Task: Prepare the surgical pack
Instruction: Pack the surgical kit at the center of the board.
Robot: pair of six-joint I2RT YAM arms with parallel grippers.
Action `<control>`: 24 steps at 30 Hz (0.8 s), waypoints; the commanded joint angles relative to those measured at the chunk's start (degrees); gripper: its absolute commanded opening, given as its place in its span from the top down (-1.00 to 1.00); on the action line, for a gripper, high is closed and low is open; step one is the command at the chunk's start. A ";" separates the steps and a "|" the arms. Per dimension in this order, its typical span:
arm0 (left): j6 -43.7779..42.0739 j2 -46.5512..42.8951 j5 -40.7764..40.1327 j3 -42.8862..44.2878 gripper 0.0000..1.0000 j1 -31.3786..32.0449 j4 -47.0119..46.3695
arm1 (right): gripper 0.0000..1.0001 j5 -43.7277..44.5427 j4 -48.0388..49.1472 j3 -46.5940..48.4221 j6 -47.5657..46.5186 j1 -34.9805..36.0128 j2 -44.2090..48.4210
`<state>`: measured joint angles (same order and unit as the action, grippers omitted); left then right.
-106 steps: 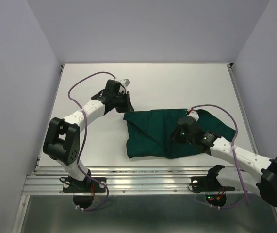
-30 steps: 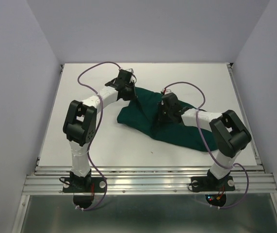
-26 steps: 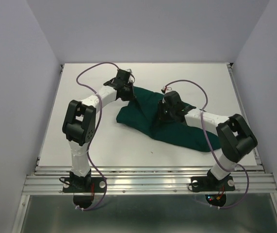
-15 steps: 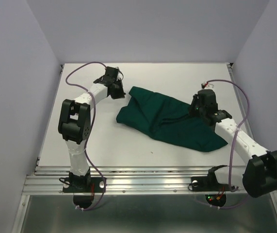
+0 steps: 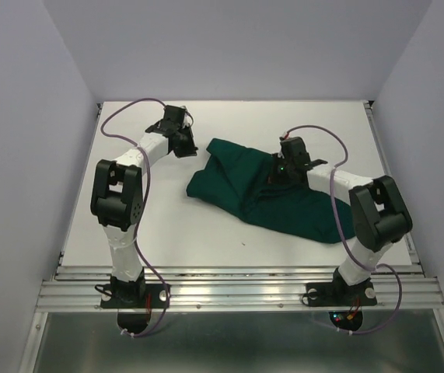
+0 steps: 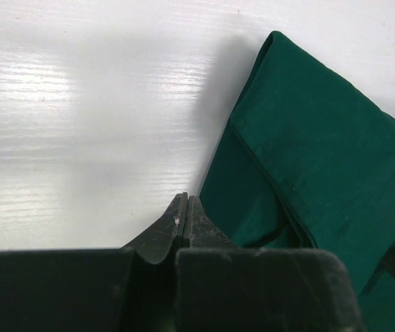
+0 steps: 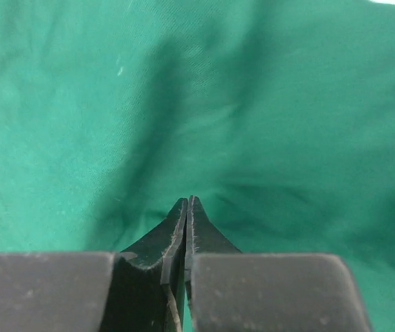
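The surgical pack shows as a folded bundle of dark green drape (image 5: 299, 206) lying on the white table (image 5: 315, 120), right of centre. My left gripper (image 5: 191, 149) is shut and empty, low over the bare table just left of the drape's far left corner (image 6: 308, 152); its tips (image 6: 185, 198) sit beside the cloth's edge. My right gripper (image 5: 273, 179) hovers over the middle of the bundle, pointing down at it. Its jaws (image 7: 187, 200) are shut, with no cloth between them. Green cloth (image 7: 266, 104) fills the whole right wrist view. Whatever lies inside the folds is hidden.
Pale walls enclose the table on the left, back and right. A ribbed metal rail (image 5: 237, 289) carries both arm bases along the near edge. Purple cables (image 5: 124, 116) loop above each arm. Bare table lies left of the drape and along the back.
The left gripper drew back to the left, off the drape's corner. The right gripper swung out to the right, then returned over the bundle's middle and shut. The drape's left part moved toward the back.
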<state>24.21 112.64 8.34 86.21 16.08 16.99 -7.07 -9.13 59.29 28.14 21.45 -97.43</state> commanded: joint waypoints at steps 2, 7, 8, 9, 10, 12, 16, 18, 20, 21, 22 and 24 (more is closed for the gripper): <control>-1.35 -6.55 -0.69 -0.87 1.00 -0.61 0.41 | 0.99 -4.62 6.13 0.14 2.53 3.15 -4.26; -1.62 -5.86 -0.52 -0.96 1.00 -1.66 0.41 | 0.99 -5.32 6.75 -6.19 3.67 5.27 -1.98; -1.62 -5.59 -0.34 -0.87 1.00 -1.75 0.41 | 0.99 -5.32 6.40 -7.07 3.76 5.88 -1.54; -1.62 -5.24 -0.34 -0.61 1.00 -1.75 0.58 | 0.99 -4.89 5.70 -8.99 3.68 5.88 -0.41; -1.71 -5.06 -0.34 -0.44 1.00 -1.84 0.76 | 0.99 -4.53 5.52 -9.97 3.76 5.88 0.21; -1.71 -5.06 -0.43 -0.52 1.00 -1.84 0.59 | 0.99 -3.48 5.00 -11.29 3.68 5.88 1.36; -1.71 -4.80 -0.16 -0.43 1.00 -1.92 0.67 | 0.99 6.17 0.96 -9.98 2.54 5.88 8.36; -1.79 -4.80 -0.25 -0.61 1.00 -1.93 0.59 | 0.99 11.44 0.43 -8.67 1.75 5.19 11.72; -1.97 -4.71 -0.34 -0.70 1.00 -1.93 0.58 | 0.99 14.54 0.07 -7.70 0.43 1.59 14.63; -1.97 -4.54 -0.25 -0.44 1.00 -2.10 0.67 | 0.99 14.72 -0.45 -6.48 -0.27 -0.08 14.72; -2.06 -4.27 -0.08 -0.35 1.00 -2.10 0.93 | 0.99 14.02 -0.54 -5.77 -0.71 -3.58 14.46; -2.15 -4.10 0.27 -0.26 1.00 -2.10 0.94 | 0.99 12.96 -0.54 -3.40 -1.85 -5.97 11.66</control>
<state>23.16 109.49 8.16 85.84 14.15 17.72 1.67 -9.17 51.46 29.30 21.04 -83.81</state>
